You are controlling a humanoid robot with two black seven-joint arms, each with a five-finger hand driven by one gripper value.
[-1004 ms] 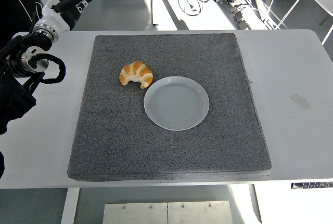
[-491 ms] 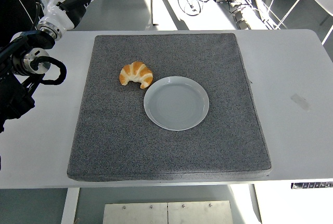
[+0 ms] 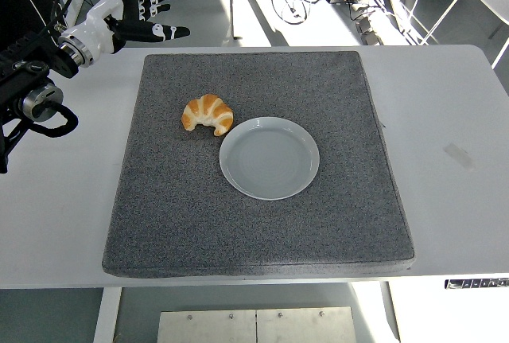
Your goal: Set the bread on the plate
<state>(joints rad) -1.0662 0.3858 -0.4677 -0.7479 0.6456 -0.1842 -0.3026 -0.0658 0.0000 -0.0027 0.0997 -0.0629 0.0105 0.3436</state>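
At the table's far left corner the left hand [image 3: 137,10] hovers with fingers spread, holding nothing; well apart from it, the golden, ridged croissant [image 3: 208,114] lies on the coarse grey mat [image 3: 262,231], just beside the round white plate [image 3: 270,158], which holds nothing.

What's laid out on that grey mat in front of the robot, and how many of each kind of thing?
Croissant: 1
White plate: 1, with nothing on it
Total on the grey mat: 2
The croissant lies just off the plate's upper left rim. The left hand hovers open near the mat's far left corner, holding nothing.
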